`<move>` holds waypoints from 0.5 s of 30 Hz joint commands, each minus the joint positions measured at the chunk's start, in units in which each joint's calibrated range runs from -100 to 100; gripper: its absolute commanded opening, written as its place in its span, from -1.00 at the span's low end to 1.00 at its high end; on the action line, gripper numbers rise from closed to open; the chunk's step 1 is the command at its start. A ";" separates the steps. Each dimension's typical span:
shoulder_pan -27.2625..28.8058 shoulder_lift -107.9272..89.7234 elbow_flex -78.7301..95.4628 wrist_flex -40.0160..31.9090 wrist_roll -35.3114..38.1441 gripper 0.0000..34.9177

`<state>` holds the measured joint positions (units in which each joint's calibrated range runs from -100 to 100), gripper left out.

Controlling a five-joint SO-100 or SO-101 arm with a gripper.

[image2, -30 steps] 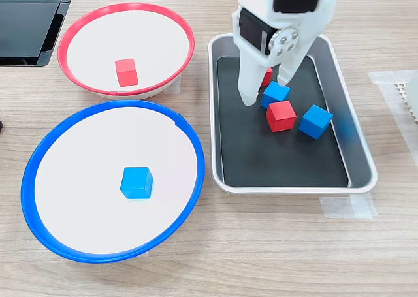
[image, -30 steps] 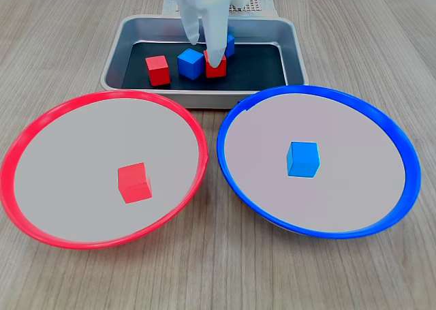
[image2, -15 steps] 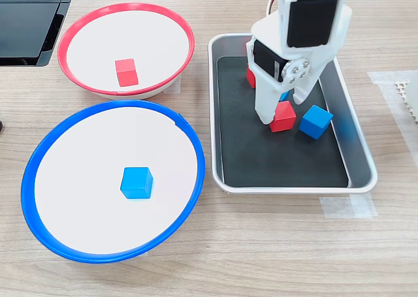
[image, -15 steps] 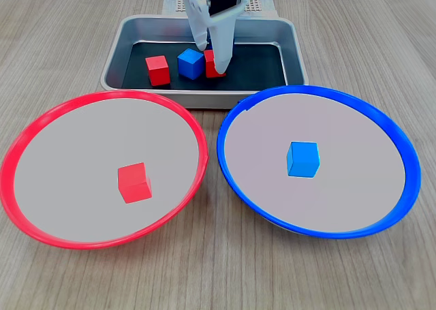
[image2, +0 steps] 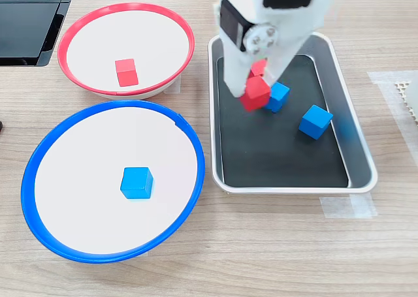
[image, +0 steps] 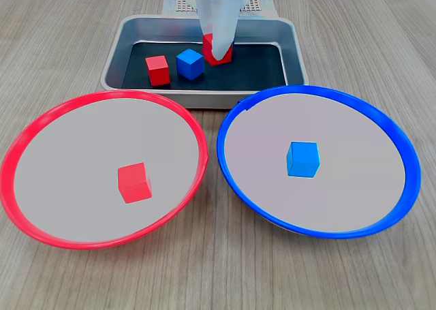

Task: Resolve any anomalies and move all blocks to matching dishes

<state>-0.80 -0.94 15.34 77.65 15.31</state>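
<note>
Looks like a hobby or lab bench setup for robot practice, not a kitchen. Everything sits on a pale wood-grain desk (image2: 261,258), with tape (image2: 346,207) stuck down by the tray (image2: 360,179) at the lower right of the second exterior view. There's a white 3D-printed-looking arm (image2: 274,13) at the top, and a black flat thing (image2: 29,23) in the upper left corner, can't tell what it is.
</note>
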 commanded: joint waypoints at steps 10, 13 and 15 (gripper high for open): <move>14.68 30.92 -48.15 -7.28 1.22 -0.93; 16.00 34.33 -50.34 -9.18 2.20 -0.87; 16.28 35.35 -50.52 -10.26 2.64 -0.76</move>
<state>14.34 34.02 -32.21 69.33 17.12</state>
